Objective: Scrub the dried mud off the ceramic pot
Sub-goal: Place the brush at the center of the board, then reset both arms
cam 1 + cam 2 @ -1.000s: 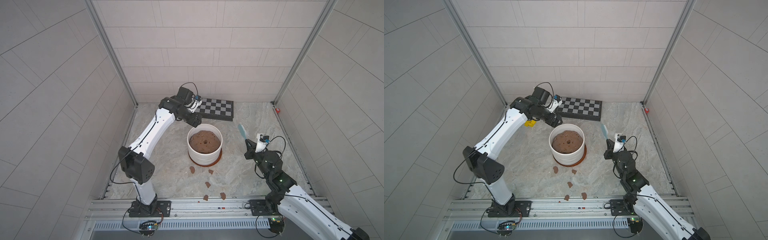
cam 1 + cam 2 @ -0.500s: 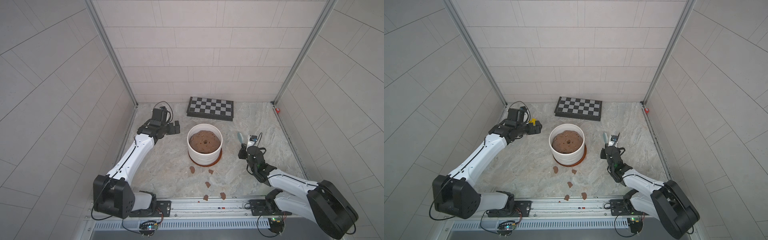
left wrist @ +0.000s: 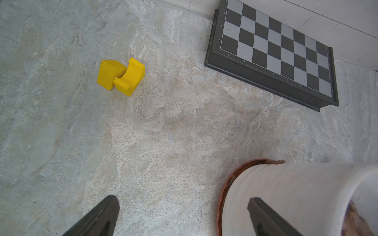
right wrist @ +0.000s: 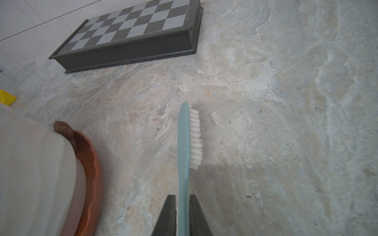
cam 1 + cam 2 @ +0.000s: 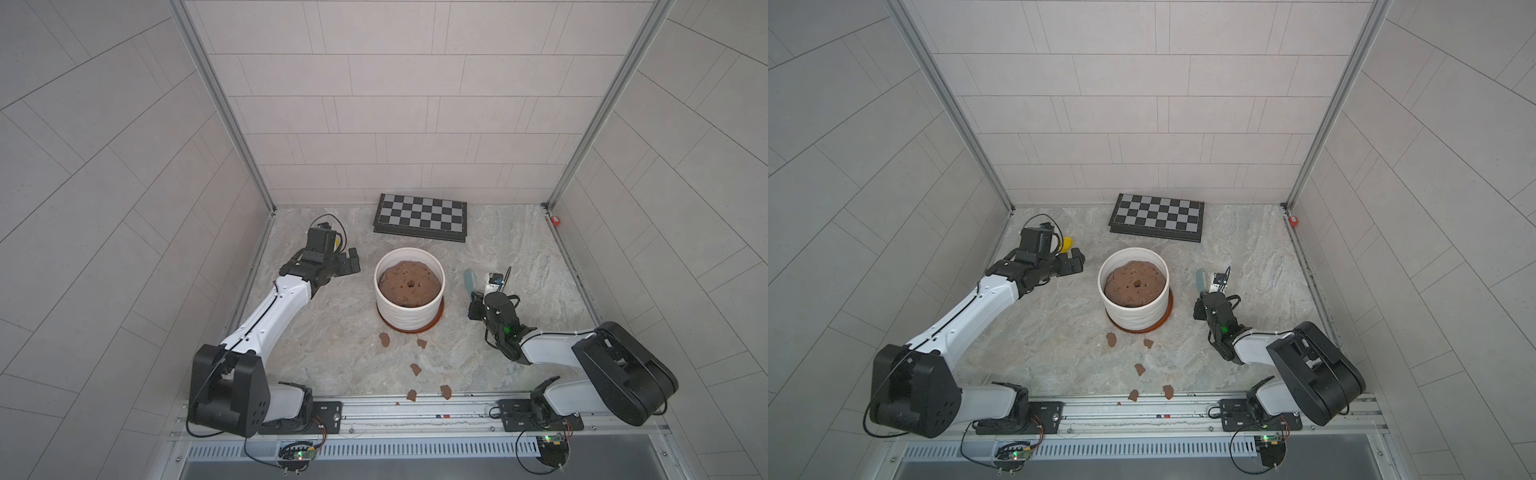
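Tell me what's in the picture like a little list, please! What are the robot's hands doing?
Pot: white, full of soil, on an orange saucer
Mud chips: several, loose on the table near the pot
Left hand: open, empty, beside the pot
Right hand: shut on a blue brush
Also there: chessboard, yellow block

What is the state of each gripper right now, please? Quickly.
Left gripper: open, holding nothing.
Right gripper: closed on the handle of the brush.
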